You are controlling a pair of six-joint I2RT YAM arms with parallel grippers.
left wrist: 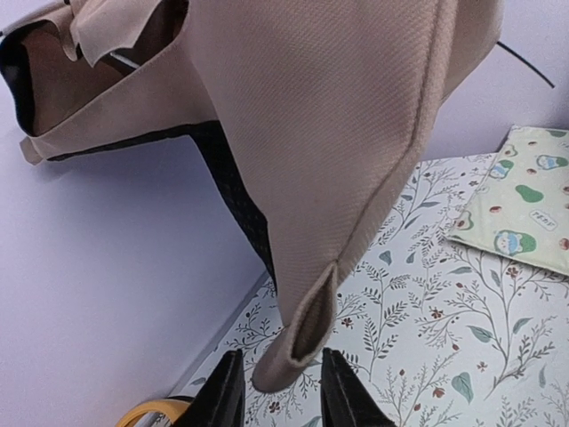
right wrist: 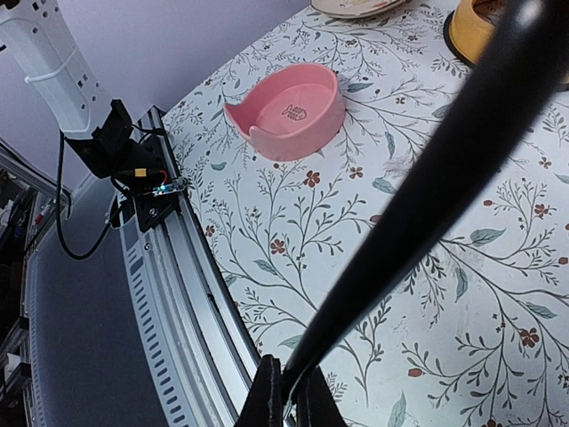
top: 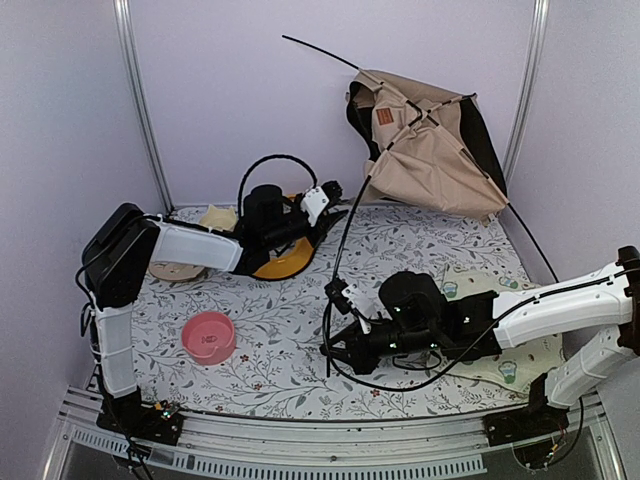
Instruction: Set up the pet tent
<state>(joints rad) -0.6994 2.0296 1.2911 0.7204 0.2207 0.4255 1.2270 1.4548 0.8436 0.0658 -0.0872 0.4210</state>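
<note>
**Two arms on the pet tent, frame not yet standing**

Slumped and crumpled, the pet tent (top: 430,150) leans against the back wall at the upper right of the top view, its tan fabric sagging rather than stretched into shape. One thin black pole (top: 352,225) runs from its lower left corner down toward the middle of the frame. Another pole end (top: 320,52) pokes out loose toward the upper left.

The right arm's fingers (right wrist: 267,396) are pinched tight on the lower pole, which rises between them in the right wrist view. The left arm's fingers (left wrist: 222,396) stand narrowly apart, and a fabric corner sleeve (left wrist: 298,329) hangs at the gap; it is unclear whether they pinch it.

By appearances the job is early: the poles need seating and bowing, and the tent must be set down on the floral surface (top: 290,330). A pink bowl (top: 208,337), a yellow feeder (top: 280,262) and a printed mat (left wrist: 524,205) lie around.
</note>
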